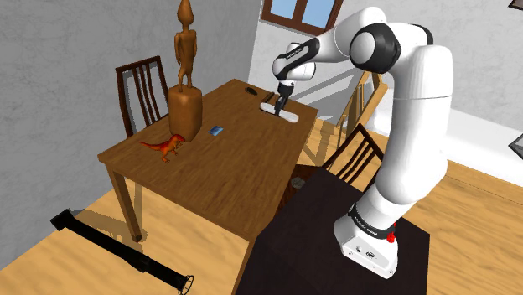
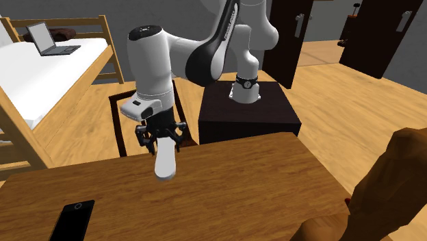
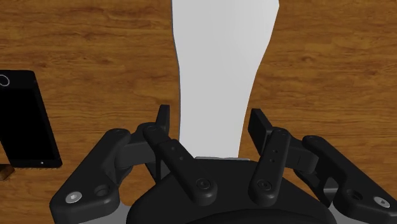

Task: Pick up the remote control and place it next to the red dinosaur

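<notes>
The remote control (image 1: 286, 114) is a plain white, long slab lying on the wooden table (image 1: 243, 172) near its far corner. My gripper (image 1: 281, 102) stands right over it, pointing down. In the wrist view the remote (image 3: 222, 63) runs out from between the black fingers (image 3: 164, 121), which straddle it with a thin gap on one side, so the gripper (image 3: 210, 121) is open. The second exterior view has the gripper (image 2: 161, 140) over the middle of the remote (image 2: 164, 163). The red dinosaur (image 1: 168, 147) stands near the opposite table corner, far from the gripper.
A tall brown wooden statue (image 1: 184, 92) stands just behind the dinosaur. A small blue item (image 1: 216, 131) lies between the dinosaur and the remote. A black phone (image 3: 25, 121) lies beside the remote. Chairs (image 1: 144, 88) flank the table; the dark stand (image 1: 335, 243) is below right.
</notes>
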Robot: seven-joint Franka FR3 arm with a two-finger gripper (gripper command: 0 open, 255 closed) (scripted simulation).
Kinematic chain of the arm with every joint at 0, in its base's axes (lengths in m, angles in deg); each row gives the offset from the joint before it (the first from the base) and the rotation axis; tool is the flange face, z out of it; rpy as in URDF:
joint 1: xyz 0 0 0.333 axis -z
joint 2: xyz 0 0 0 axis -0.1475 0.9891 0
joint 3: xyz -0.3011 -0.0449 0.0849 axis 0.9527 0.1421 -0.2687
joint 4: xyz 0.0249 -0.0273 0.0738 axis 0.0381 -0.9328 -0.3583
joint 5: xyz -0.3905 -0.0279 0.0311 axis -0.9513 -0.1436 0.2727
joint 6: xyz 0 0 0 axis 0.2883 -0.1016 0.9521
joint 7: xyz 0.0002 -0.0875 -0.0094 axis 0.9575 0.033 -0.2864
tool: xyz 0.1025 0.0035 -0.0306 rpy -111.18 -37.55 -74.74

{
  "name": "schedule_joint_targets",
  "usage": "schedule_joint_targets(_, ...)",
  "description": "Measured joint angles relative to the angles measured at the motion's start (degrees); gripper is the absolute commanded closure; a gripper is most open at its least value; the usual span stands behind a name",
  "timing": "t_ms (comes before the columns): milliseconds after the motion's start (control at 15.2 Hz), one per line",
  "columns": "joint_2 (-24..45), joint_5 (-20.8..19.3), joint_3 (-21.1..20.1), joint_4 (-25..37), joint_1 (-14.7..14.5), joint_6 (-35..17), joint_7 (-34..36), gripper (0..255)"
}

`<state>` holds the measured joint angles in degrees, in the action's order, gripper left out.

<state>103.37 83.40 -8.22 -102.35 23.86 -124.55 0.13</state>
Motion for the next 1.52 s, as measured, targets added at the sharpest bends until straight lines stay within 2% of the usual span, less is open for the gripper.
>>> schedule_joint_targets(726,-4.3,-1.3,0.8,2.3,-0.5,6.5,0.8,255)
schedule_joint_targets(1056,-5.5,-2.2,-0.4,1.0,-4.3,6.4,5.9,255)
schedule_joint_targets(1518,-4.6,-3.1,-2.6,3.1,-10.3,7.6,14.6,255)
